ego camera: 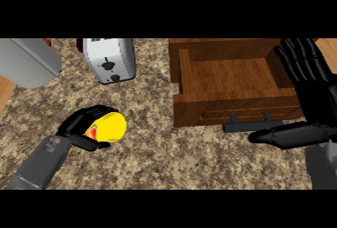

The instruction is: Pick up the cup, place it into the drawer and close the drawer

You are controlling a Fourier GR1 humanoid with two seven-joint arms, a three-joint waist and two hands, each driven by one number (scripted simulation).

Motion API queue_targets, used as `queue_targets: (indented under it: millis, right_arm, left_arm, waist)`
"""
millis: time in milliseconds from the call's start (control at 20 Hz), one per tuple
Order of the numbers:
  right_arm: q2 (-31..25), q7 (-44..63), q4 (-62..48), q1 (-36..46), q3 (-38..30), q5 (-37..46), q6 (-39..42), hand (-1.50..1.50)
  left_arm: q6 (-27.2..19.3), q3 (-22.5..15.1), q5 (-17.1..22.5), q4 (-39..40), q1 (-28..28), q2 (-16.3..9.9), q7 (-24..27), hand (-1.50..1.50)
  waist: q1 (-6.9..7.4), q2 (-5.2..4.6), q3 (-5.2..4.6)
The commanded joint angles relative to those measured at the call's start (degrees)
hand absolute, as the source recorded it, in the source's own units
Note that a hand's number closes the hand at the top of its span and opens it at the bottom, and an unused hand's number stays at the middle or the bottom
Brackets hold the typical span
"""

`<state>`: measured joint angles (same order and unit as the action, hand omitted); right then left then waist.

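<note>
A yellow cup (110,127) with a red and orange patch is held tilted above the speckled counter at the lower left, and my left hand (80,125) is curled round it from the left. To the right stands the open wooden drawer (227,75), its dark handle (253,125) facing the front. My right hand (314,93) is at the drawer's right side, fingers straight and pointing away, thumb stretched out below the drawer's front near the handle. It holds nothing.
A silver toaster (109,59) stands at the back, left of the drawer. A grey rounded appliance (27,61) fills the far left corner. Wooden edge shows at the left margin (4,91).
</note>
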<state>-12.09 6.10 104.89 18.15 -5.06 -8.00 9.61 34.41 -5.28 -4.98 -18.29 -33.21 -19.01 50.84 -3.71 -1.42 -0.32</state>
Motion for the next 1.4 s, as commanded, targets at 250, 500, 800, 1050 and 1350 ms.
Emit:
queue_targets:
  millis: [250, 500, 800, 1050, 1350]
  right_arm:
    - [-1.41, -0.85, -0.61, -0.7, -1.85, -0.9, 1.15, -1.5]
    - [-1.92, 0.75, 0.08, -0.33, -2.49, -1.32, 0.84, -1.5]
    - [-0.86, -1.6, -0.22, -4.43, -2.16, -0.35, 1.05, -1.5]
    - [-3.07, 3.69, 3.26, -2.23, -3.63, -2.11, 1.28, -1.5]
    - [-3.7, 3.97, 5.84, -5.5, -5.93, -3.32, 1.46, -1.5]
  left_arm:
    - [-4.53, 0.72, -0.33, -2.09, 1.84, 1.36, 18.67, 1.5]
    - [-13.6, 10.9, 9.47, -1.46, 1.64, 4.74, 15.58, 1.5]
    - [-25.35, 19.39, 15.9, -2.1, 2.62, 8.61, 17.88, 1.5]
    - [-25.66, 15.69, 13.76, -8.19, -0.95, 11.92, 11.46, 1.5]
    - [-29.84, 11.97, 13.43, -21.35, -4.98, 15.28, -1.15, 1.5]
  waist:
    - [0.57, -0.05, -0.14]
    - [2.13, 0.64, 0.0]
    - [2.44, 0.88, 0.17]
    - [3.28, 1.45, 0.3]
    - [3.95, 1.96, 0.38]
